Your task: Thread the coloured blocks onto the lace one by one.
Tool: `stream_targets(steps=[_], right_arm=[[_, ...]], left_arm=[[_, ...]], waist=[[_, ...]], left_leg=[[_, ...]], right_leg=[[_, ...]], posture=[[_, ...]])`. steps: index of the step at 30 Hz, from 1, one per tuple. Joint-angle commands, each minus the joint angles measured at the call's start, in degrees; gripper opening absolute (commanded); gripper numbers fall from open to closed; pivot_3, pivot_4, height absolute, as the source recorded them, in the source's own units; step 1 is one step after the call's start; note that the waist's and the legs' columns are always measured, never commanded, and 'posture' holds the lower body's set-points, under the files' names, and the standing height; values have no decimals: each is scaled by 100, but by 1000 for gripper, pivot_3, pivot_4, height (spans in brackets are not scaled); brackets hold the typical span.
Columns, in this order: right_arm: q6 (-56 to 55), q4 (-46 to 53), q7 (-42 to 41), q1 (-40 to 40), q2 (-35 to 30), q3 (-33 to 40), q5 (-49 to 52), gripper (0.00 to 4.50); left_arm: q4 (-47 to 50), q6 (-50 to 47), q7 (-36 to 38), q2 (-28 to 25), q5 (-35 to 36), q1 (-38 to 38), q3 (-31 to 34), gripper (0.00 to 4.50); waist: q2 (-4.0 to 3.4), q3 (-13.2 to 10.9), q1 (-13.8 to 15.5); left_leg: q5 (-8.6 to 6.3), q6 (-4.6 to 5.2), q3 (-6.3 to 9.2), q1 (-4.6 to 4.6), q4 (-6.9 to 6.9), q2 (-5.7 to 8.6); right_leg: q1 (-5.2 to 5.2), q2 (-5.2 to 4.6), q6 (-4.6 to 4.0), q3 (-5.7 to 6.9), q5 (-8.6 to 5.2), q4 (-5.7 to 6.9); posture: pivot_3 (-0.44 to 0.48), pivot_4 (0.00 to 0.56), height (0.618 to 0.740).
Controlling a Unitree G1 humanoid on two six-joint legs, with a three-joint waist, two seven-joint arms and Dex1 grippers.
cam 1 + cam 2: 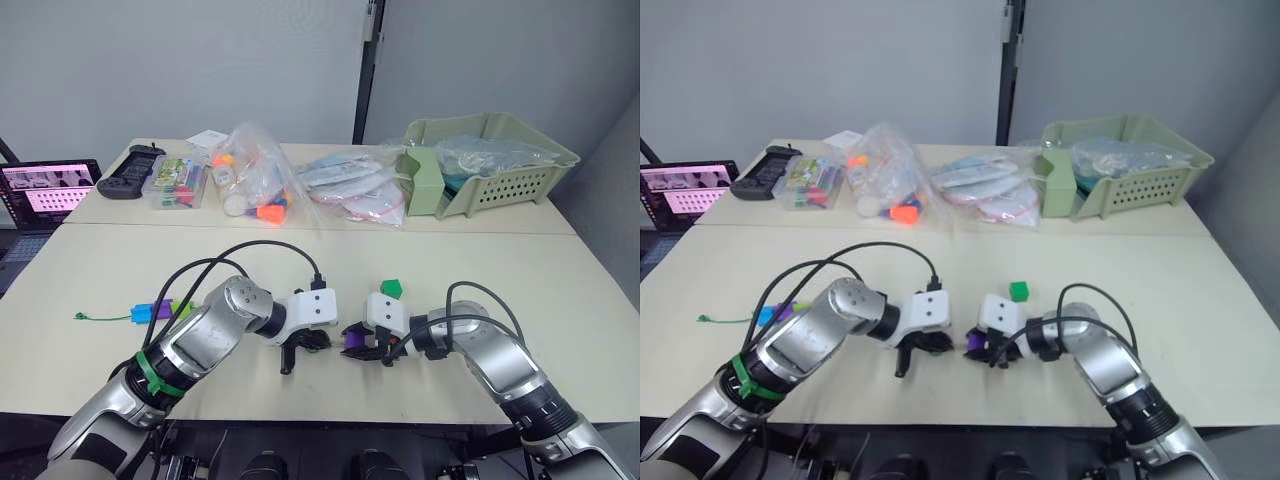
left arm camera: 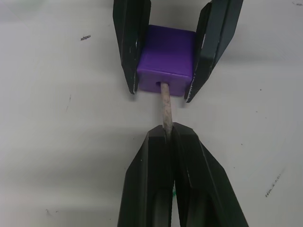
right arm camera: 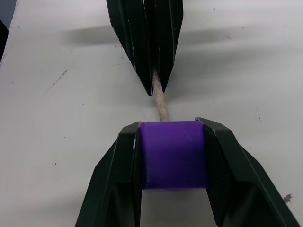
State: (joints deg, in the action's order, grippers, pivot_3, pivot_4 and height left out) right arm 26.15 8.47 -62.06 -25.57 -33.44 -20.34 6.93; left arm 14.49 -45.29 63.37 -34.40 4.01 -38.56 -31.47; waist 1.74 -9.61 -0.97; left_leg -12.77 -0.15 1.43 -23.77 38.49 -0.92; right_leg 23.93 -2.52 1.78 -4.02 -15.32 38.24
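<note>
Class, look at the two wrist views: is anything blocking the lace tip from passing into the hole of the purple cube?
Nothing visible does. The left gripper pinches the stiff pale tip of the lace, whose end already sits at the hole in the small purple plastic cube, held by the right gripper just above bare table.

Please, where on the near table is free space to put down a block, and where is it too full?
Bare patches: between the dark green block and the seam with the far table, and right of the right gripper toward the table edge. Crowded: between both grippers, where the left gripper feeds the lace tip into the purple block.
</note>
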Motion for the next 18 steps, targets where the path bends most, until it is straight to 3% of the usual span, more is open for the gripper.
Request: stream_targets(steps=[1,7,17,18], right_arm=[[35,235,87,-18,103,-40,36,1186],[101,258,137,2,126,-47,21,1186],[240,303,223,26,212,-68,-24,1186],[258,316,222,38,204,-72,-38,1186]], left_arm=[[79,144,-74,309,47,-175,-75,0],[-76,327,-144,644,44,-180,-130,0],[-690,1138,-71,1227,399,246,356,0],[-684,1218,-15,1185,413,254,426,338]], waist=[[0,0,3],[0,0,2],[-2,1,35],[-2,1,35]], left_leg=[[0,0,0,0,2,0],[0,0,0,0,6,0],[0,0,7,7,29,5],[0,0,7,11,30,5]], right_leg=[[0,0,0,0,0,0],[-1,1,0,0,0,6],[-25,-4,2,6,1,8],[-32,-5,2,8,1,7]], posture=[[0,150,740],[0,150,740],[0,150,740],[0,150,740]])
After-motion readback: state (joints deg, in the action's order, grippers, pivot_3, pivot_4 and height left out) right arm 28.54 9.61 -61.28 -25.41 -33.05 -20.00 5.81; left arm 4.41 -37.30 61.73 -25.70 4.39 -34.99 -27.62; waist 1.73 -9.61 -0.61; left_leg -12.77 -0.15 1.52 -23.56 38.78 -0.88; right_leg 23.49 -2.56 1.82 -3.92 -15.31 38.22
